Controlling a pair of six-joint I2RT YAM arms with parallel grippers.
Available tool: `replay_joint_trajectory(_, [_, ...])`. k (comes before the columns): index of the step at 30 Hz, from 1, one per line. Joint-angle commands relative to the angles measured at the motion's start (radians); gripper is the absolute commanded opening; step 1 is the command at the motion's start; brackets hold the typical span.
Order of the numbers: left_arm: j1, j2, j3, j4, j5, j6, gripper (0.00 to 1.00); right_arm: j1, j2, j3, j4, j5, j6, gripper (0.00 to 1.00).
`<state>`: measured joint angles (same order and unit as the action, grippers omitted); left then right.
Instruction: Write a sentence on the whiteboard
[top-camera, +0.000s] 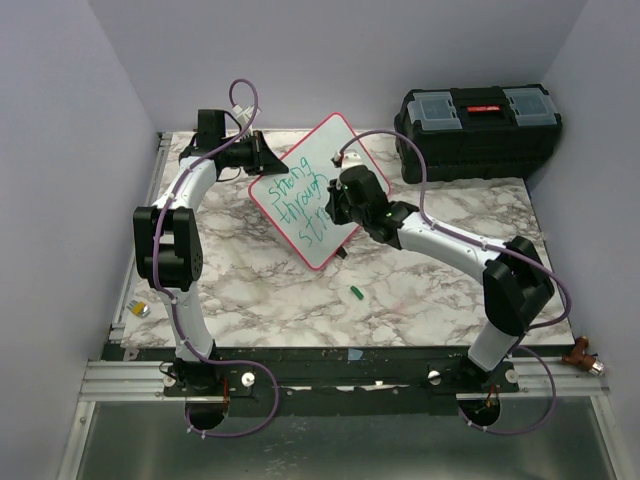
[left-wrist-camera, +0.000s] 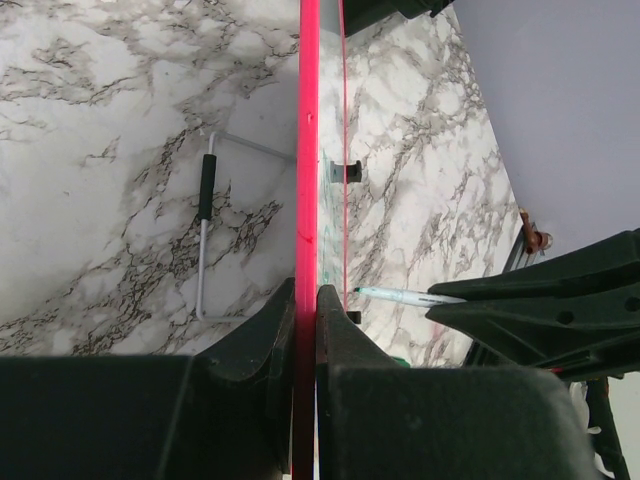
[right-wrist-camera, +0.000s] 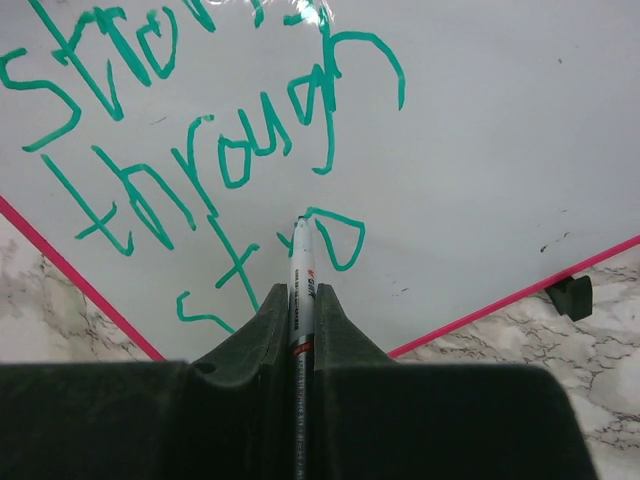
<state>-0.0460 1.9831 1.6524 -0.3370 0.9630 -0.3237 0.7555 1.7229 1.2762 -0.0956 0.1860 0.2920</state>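
Toward the near side of the white marble-patterned table (top-camera: 430, 290), a small green cap (top-camera: 356, 292) lies alone. Just beyond it, the right gripper (right-wrist-camera: 300, 300) is clamped tight on a white-barrelled green marker (right-wrist-camera: 301, 265). The marker's tip touches the square glossy whiteboard with a pink-red frame (top-camera: 330, 150), which sits mid-table, turned cornerwise. The green handwritten sentence (right-wrist-camera: 235, 160) reads "strong through", then "st" and a loop. At the board's far-left edge, the left gripper (left-wrist-camera: 306, 295) pinches the frame. Farthest back, at the right, sits a black plastic toolbox (top-camera: 478, 120).

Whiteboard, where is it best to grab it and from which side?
Grip the whiteboard on its far-left frame edge, coming in edge-on so the fingers pinch both faces, as the left gripper does. It is thin and flat, and that edge is clear of the sentence.
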Motion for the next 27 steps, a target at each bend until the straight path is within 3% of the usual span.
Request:
replay_joint_trajectory(1, [-0.013,-0.020,-0.009,0.039,-0.026,0.084,0.00,-0.006,-0.054,0.002,0.006,0.038,-0.022,0.01])
replay_joint_trajectory(14, [-0.012,-0.020,-0.011,0.038,-0.027,0.084,0.00,-0.106,-0.028,-0.031,0.041,-0.022,-0.017,0.01])
replay_joint_trajectory(27, [-0.012,-0.013,-0.005,0.033,-0.027,0.084,0.00,-0.130,0.003,-0.031,0.069,-0.068,-0.019,0.01])
